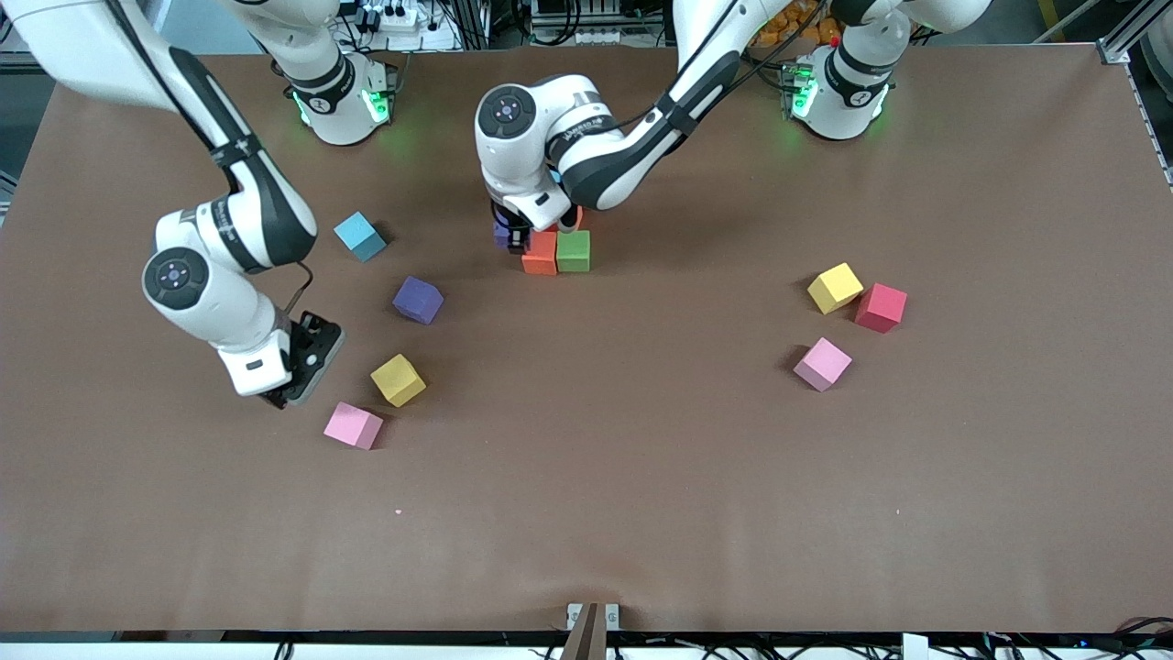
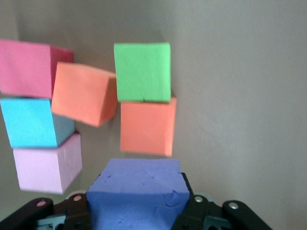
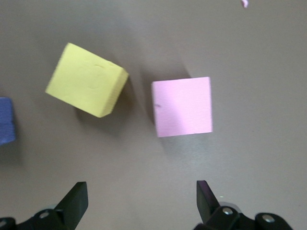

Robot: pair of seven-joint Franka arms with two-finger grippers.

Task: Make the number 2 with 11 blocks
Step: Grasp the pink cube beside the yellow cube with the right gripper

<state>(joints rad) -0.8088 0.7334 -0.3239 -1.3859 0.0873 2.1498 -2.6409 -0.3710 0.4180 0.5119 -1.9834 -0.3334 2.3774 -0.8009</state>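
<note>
My left gripper (image 2: 136, 211) clamps its fingers on a blue-purple block (image 2: 138, 196), just beside the orange block (image 1: 540, 253) and green block (image 1: 574, 250) near the desk (image 1: 641, 477) middle. My right gripper (image 3: 141, 196) hangs with fingers spread wide over the desk, near a pink block (image 3: 182, 106) and a yellow block (image 3: 86, 80).

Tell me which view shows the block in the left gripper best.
The left wrist view: the blue-purple block fills the foreground, clamped in the left gripper. In the front view only a sliver of it shows under the arm, beside the orange block. The right wrist view does not show it.
</note>
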